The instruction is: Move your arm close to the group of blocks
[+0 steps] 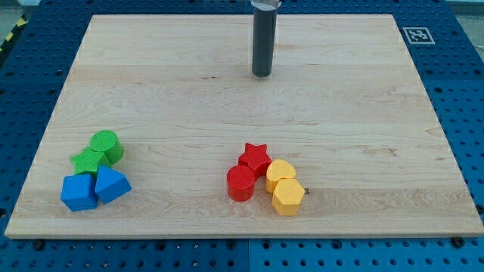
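One camera looks down at a slant from beyond the bottom edge of the wooden board (227,106), facing its top edge. It stands far enough back to take in all four corners and the blue pegboard (461,91) around.

I see a pale wooden board (227,106) with fine grain lying on a blue perforated bench (465,91). Toward the view's bottom left sits a tight cluster: a green cylinder block (107,145) touching a green star-shaped block (87,160), with a blue cube block (78,193) and a blue angular block (112,184) just below them, side by side. Near the bottom centre lies a second cluster: a red star block (255,158), a red cylinder block (241,183), a yellow rounded block (280,174) and a yellow hexagonal block (287,196), all touching. My tip (262,75) rests on the board near the view's top, well apart from both clusters.
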